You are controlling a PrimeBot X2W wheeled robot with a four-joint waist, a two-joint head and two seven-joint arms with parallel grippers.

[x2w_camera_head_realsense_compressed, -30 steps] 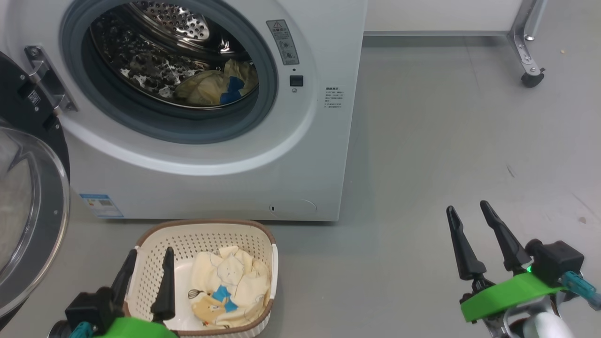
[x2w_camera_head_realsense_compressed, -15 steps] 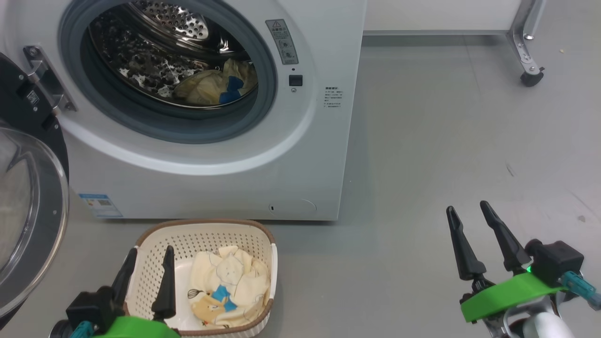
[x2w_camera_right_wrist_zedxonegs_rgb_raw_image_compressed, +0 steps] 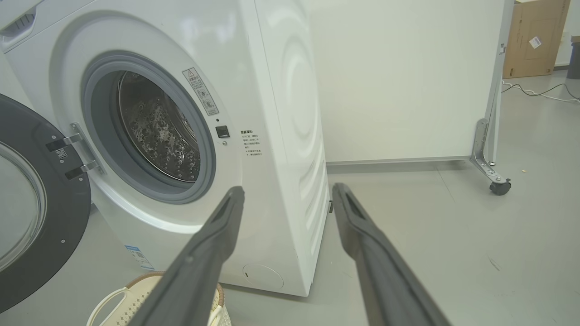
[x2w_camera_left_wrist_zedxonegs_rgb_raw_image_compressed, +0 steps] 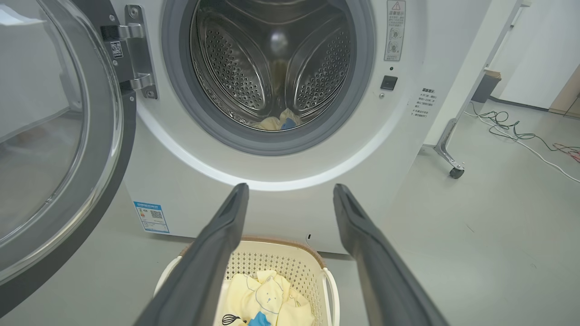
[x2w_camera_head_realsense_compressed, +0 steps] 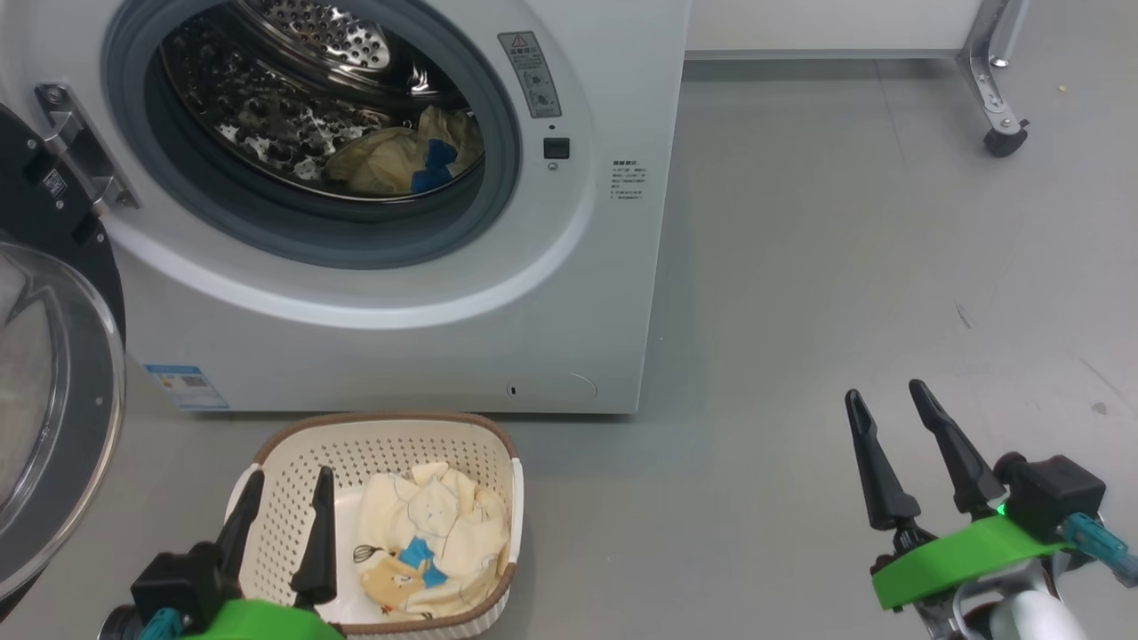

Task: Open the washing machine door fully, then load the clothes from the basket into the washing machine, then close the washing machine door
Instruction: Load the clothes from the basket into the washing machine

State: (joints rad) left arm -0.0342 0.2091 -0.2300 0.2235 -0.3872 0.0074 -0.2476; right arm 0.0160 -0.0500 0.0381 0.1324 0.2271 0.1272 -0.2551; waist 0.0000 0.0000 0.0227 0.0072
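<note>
Door (x2w_camera_head_realsense_compressed: pixel 53 382) stood wide open, so step 1 looked done. One garment (x2w_camera_head_realsense_compressed: pixel 382 164) lay in washer (x2w_camera_head_realsense_compressed: pixel 400 356) drum (x2w_camera_head_realsense_compressed: pixel 267 116); more clothes (x2w_camera_head_realsense_compressed: pixel 436 542) sat in basket (x2w_camera_head_realsense_compressed: pixel 382 436) in front. L gripper (x2w_camera_head_realsense_compressed: pixel 290 474) hovered over basket, R gripper (x2w_camera_head_realsense_compressed: pixel 885 391) off to the side, both jaws apart & empty. Loading & closing remained.

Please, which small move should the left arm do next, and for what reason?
Probably lower the left gripper a little to its right, onto the clothes in the basket. Its jaws stand open over the basket's bare left part, the door is open, and one garment already lies in the drum.
</note>
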